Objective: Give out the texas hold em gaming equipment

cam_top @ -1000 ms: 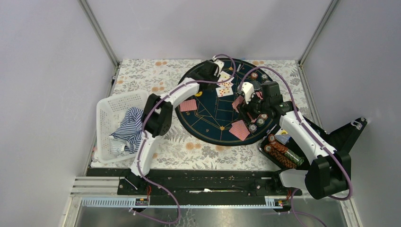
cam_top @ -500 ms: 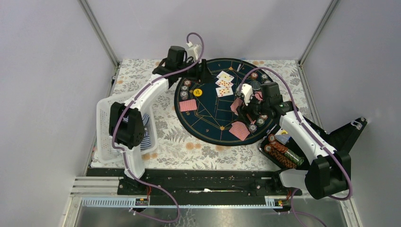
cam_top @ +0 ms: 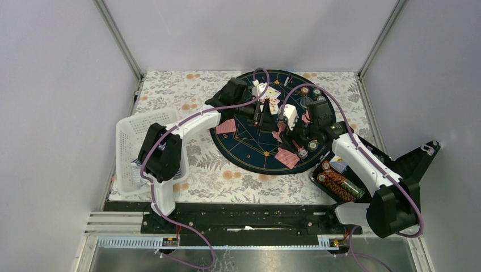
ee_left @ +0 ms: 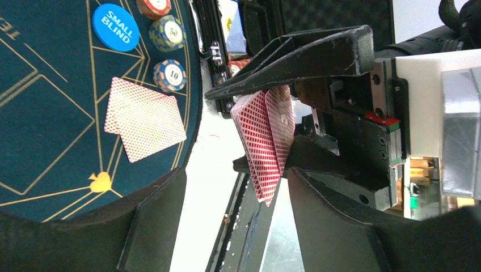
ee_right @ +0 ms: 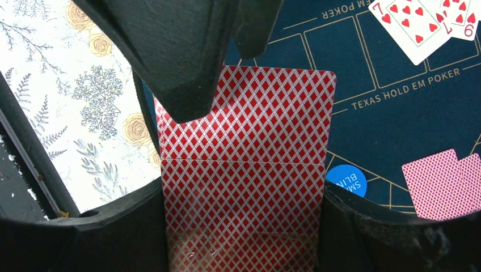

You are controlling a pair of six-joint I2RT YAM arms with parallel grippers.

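Over the middle of the round dark blue mat [cam_top: 249,148], the right gripper [cam_top: 282,129] is clamped tight on some red-backed cards [ee_left: 264,141]. It holds them up off the mat. The left gripper [cam_top: 262,113] is just beside them. Its fingers [ee_left: 153,226] are apart, with the low tip of the cards between them. By the mat's near right edge lie face-down cards [ee_left: 144,119], a blue disc [ee_left: 115,27] and small chip stacks [ee_left: 169,75]. Face-up cards [ee_right: 411,22] lie closer to the mat's far edge.

In the right wrist view, red diamond-backed playing cards [ee_right: 244,170] half hide the round blue disc [ee_right: 347,181] and run off the bottom edge
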